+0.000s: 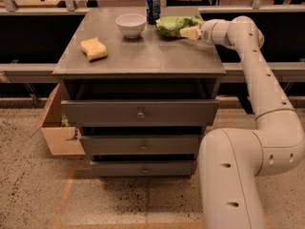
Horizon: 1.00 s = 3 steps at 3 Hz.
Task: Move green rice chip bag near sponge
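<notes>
My gripper (189,32) sits against the green rice chip bag (174,24) at the far right of the cabinet top (143,61), grip unclear to me; I judge this the grasping step, then a carry across to the sponge (94,48)

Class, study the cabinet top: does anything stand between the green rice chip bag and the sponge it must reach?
The white bowl stands just behind the direct line from the green rice chip bag to the sponge, so it may crowd the path. The blue can sits further back. The gripper is at the bag's right edge.
</notes>
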Tool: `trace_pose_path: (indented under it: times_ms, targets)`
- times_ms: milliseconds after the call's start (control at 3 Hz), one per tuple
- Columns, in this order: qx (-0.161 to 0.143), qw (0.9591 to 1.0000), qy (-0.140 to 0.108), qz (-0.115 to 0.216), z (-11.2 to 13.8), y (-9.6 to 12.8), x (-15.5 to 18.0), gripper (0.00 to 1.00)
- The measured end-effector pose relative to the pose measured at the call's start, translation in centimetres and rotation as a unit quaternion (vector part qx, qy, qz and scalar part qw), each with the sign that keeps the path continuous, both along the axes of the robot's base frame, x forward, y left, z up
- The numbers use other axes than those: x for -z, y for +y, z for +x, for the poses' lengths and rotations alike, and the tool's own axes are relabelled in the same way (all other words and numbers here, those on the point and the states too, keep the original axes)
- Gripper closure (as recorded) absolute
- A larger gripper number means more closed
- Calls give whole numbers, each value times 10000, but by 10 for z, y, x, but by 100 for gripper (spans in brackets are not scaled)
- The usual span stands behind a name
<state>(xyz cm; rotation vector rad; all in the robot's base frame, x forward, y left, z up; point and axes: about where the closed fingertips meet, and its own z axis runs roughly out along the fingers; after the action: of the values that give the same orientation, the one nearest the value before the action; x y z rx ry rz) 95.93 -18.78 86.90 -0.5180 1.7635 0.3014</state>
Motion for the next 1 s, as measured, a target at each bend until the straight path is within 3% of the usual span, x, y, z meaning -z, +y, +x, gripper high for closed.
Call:
trace_pose_path:
  times_ms: [333, 667, 1000]
  targets:
    - [-220, 9996, 119, 103, -5, 13, 6, 70]
    - [-317, 9993, 184, 123, -7, 20, 9, 93]
    - [-294, 9993, 228, 95, -7, 20, 9, 100]
